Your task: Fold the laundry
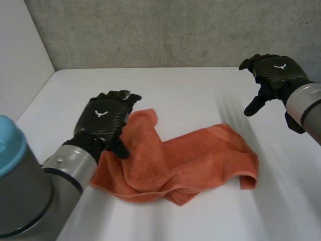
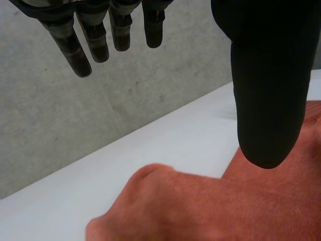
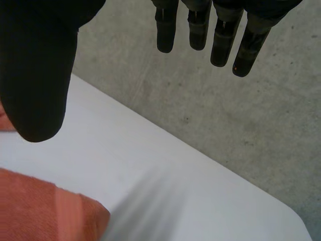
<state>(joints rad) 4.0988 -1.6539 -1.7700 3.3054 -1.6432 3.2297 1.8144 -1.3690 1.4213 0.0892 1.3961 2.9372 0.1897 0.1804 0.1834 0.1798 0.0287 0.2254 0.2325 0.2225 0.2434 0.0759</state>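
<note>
Left arm [image 1: 60, 170] enters at the near left of the bench [image 1: 190, 90]. An orange cloth [image 1: 185, 165] lies crumpled and partly doubled over on the bench's near middle, with one end bunched toward the left and the other reaching right. The left hand [image 1: 106, 118] sits over the cloth's left end. Its fingers [image 2: 75, 50] are straight and spread from the thumb, and it grips nothing; contact with the cloth cannot be confirmed. Further back on the right, the right hand [image 1: 273, 73] hangs above bare bench, well apart from the cloth, fingers relaxed and loose, thumb pointing down, nothing in its grasp. A grey concrete wall [image 1: 175, 30] stands behind the bench.
</note>
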